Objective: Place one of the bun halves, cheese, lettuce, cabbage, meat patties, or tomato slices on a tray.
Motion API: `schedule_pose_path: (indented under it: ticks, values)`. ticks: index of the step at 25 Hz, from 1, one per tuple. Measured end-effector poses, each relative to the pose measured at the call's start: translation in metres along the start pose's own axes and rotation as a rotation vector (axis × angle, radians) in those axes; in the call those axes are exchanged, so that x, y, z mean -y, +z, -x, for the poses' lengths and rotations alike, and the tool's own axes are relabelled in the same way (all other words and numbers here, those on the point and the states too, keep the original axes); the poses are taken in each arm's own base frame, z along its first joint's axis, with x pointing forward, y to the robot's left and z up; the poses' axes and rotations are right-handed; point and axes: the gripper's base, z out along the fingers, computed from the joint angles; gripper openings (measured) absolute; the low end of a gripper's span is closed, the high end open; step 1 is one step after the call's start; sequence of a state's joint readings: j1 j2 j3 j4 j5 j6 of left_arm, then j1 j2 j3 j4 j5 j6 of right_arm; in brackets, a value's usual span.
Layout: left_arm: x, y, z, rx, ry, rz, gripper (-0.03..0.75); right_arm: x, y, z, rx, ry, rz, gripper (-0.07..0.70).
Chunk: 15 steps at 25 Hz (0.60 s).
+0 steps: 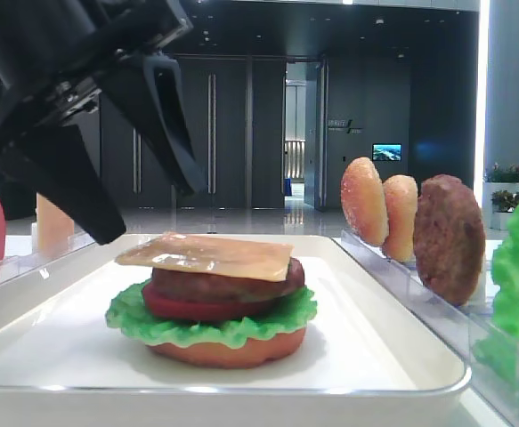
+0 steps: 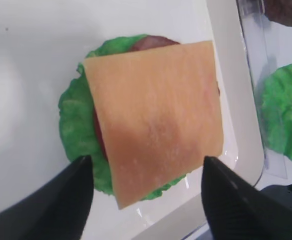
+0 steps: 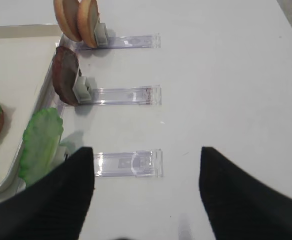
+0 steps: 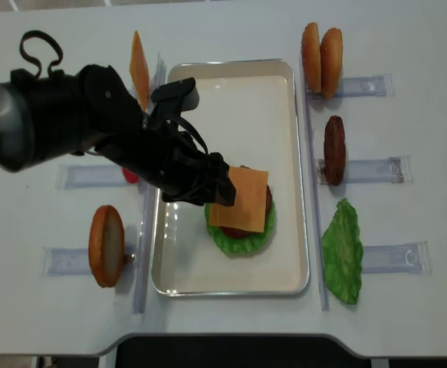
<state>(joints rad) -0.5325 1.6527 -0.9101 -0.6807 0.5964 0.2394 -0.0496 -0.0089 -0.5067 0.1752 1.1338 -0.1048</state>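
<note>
Cheese [image 2: 153, 117] lies flat as the top layer of a stack inside the tray [image 4: 181, 264], a little right of the tray's centre in the overhead view. Under the slice sit a dark meat patty [image 1: 281, 277], a red tomato slice [image 1: 197, 308], a ruffled lettuce leaf [image 1: 143, 320] and a flat orange-brown bun base [image 1: 228, 351]. One corner of the slice overhangs the stack.

The left gripper [image 2: 146, 192] hangs just above the stack with its jaws spread wide; its fingers [image 2: 60, 200] are by the slice's left edge, and it holds nothing. The right gripper [image 3: 146, 192] shows at the bottom of its wrist view, jaws also wide apart and bare, over the white table beside a clear holder rack [image 3: 128, 164].

Racks line both sides of the tray. At right in the overhead view, the upper rack holds two domed bun halves [image 4: 321, 52] on edge, the middle one a spare patty [image 4: 334, 149], and a lettuce leaf [image 4: 343, 249] stands in the lower one. At left, a second cheese slice [image 4: 139, 69] stands upright in the upper rack and another bun half [image 4: 106, 244] stands in the lower one.

No writing can be read on the tray or racks.
</note>
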Motion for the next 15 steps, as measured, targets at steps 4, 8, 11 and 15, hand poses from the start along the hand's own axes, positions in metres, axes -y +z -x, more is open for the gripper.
schedule_pose_path:
  ticks: [4, 8, 11, 15]
  values:
    - [0.004, -0.008, 0.006, -0.044, 0.023, 0.029, 0.516, 0.0, 0.0, 0.0, 0.0, 0.0, 0.0, 0.434]
    - [0.01, -0.022, 0.016, -0.101, 0.053, 0.086, 0.516, 0.0, 0.0, 0.0, 0.0, 0.0, 0.0, 0.434]
    - [0.011, -0.035, 0.021, -0.164, 0.075, 0.162, 0.516, 0.0, 0.0, 0.0, 0.0, 0.0, 0.0, 0.434]
    - [0.011, -0.053, 0.027, -0.242, 0.086, 0.276, 0.516, 0.0, 0.0, 0.0, 0.0, 0.0, 0.0, 0.434]
